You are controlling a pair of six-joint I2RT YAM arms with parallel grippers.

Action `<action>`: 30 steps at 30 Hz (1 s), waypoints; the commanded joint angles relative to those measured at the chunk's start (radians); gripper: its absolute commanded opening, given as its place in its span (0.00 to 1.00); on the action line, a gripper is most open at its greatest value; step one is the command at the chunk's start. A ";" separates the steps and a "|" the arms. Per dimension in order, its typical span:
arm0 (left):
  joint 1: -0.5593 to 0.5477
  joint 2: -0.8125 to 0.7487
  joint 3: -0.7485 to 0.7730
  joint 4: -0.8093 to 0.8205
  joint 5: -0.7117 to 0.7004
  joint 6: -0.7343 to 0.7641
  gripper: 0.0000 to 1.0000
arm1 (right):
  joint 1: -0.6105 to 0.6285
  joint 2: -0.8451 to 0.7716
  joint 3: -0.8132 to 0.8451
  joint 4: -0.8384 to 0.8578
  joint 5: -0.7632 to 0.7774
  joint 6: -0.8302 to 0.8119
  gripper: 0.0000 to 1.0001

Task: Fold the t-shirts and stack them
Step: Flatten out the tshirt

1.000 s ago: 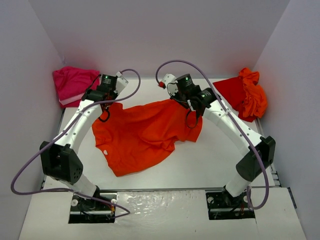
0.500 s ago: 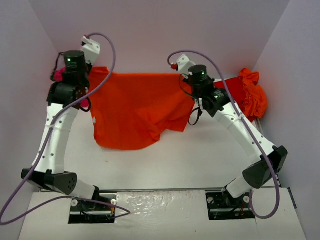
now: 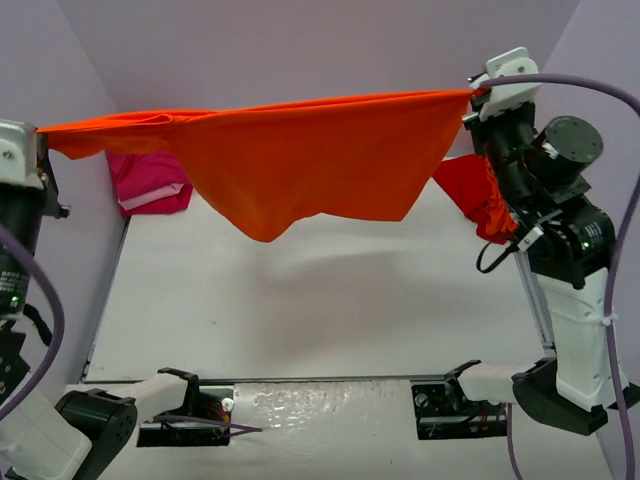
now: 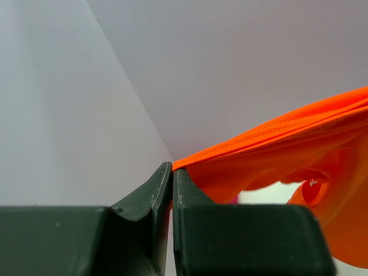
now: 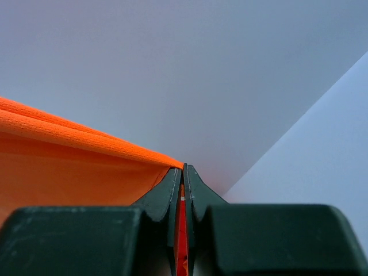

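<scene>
Above the table [image 3: 330,310], the orange t-shirt [image 3: 300,160] is held stretched in the air, its lower edge hanging clear of the table. One corner is pinched tight by the left gripper [image 4: 172,172], the other by the right gripper [image 5: 184,172]. A pink t-shirt [image 3: 150,180] is seen at the table's far left corner, and a red t-shirt [image 3: 470,190] at its far right.
</scene>
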 commanded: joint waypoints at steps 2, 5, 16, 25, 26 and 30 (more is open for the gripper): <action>0.019 -0.007 0.088 -0.114 -0.001 0.003 0.00 | -0.101 -0.061 0.039 -0.111 -0.073 0.080 0.00; 0.001 0.012 0.091 -0.142 0.008 0.012 0.00 | -0.113 -0.077 -0.019 -0.137 -0.109 0.077 0.00; -0.086 0.233 -0.047 -0.133 -0.050 0.132 0.00 | -0.036 0.068 -0.218 -0.121 -0.005 0.006 0.00; -0.026 0.530 -0.235 0.070 -0.018 0.189 0.00 | -0.079 0.455 -0.217 -0.027 0.000 -0.046 0.00; -0.016 0.570 -0.255 0.099 -0.027 0.198 0.00 | -0.092 0.492 -0.208 0.003 -0.004 -0.048 0.00; 0.009 0.693 -0.303 0.218 -0.065 0.236 0.00 | -0.155 0.679 -0.117 0.041 -0.055 -0.048 0.00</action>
